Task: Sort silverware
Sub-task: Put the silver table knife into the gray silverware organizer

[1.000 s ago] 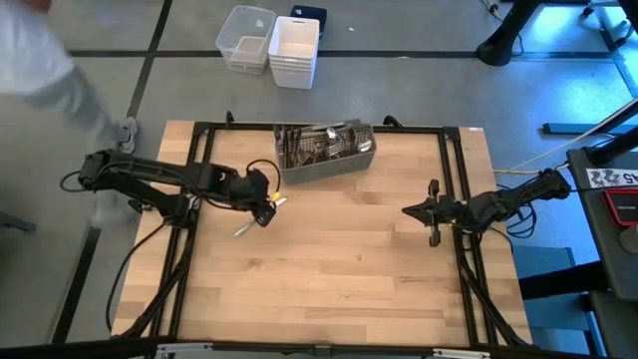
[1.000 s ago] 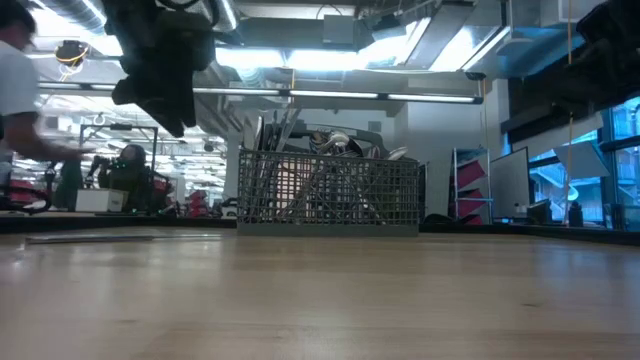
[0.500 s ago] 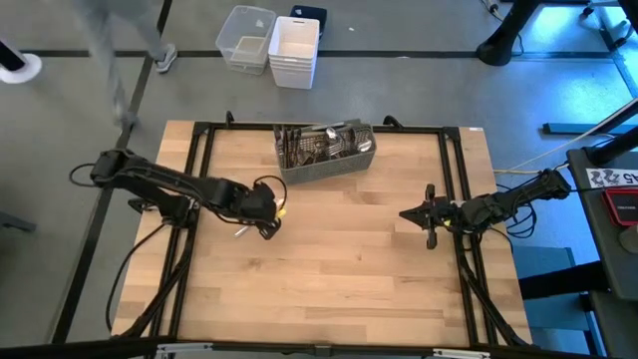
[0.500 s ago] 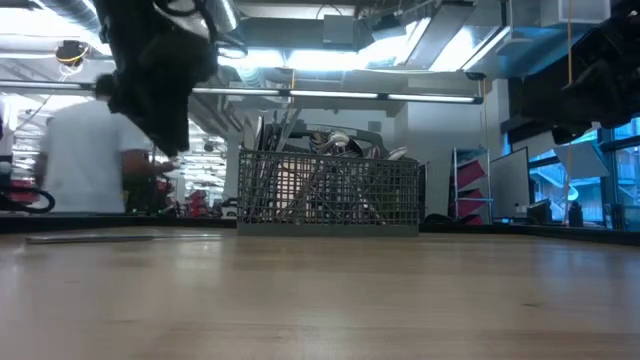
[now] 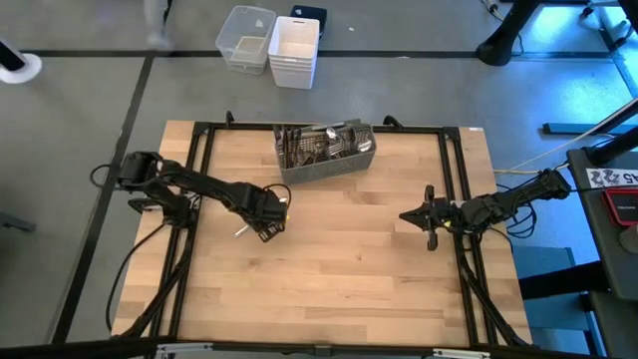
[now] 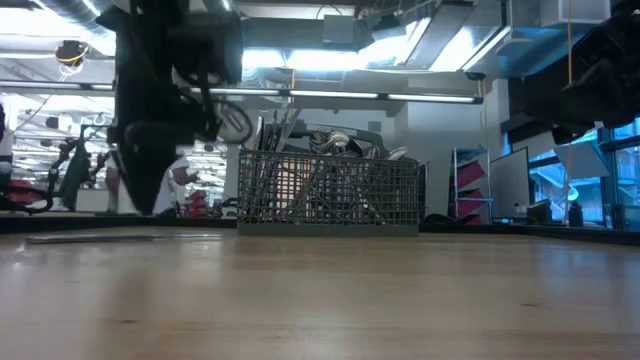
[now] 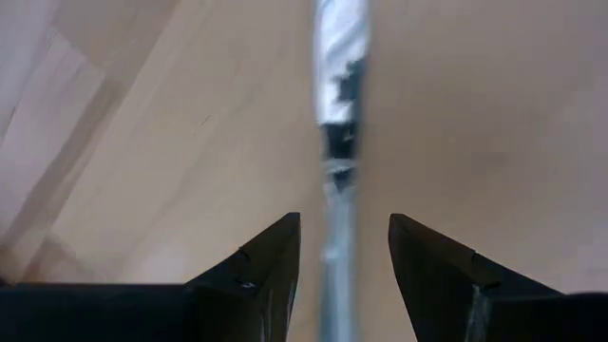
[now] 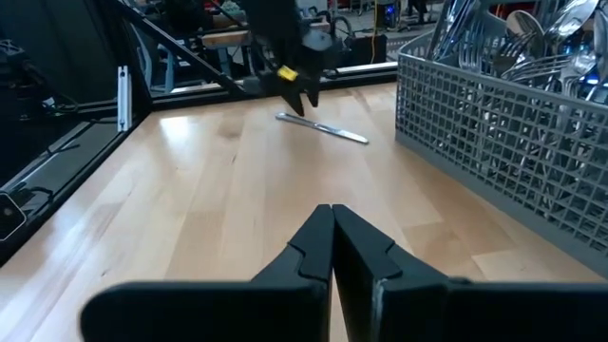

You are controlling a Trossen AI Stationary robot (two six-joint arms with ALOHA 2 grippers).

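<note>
One silver table knife (image 7: pixel 340 95) lies flat on the wood left of the table's middle, also seen in the high view as the knife (image 5: pixel 242 231) and in the right wrist view as the knife (image 8: pixel 323 126). My left gripper (image 7: pixel 342 228) is open and points down over it, one finger on each side of the blade, with a gap to both; it shows in the high view as the left gripper (image 5: pixel 263 225). The rest of the silverware (image 5: pixel 321 145) stands in the grey mesh caddy (image 5: pixel 329 165). My right gripper (image 5: pixel 429 217) is shut and waits at the table's right.
The mesh caddy (image 6: pixel 330 190) stands at the far middle of the table (image 5: pixel 339 289). Black frame rails (image 5: pixel 199 160) run along the table's left and right sides. White bins (image 5: pixel 294 50) sit on the floor beyond the far edge. Bare wood lies between the two arms and toward the near edge.
My left gripper has moved toward the near edge and down over the knife on the table, tipping until it points downward. The knife has stayed where it was. A person beyond the table's far left corner has walked off.
</note>
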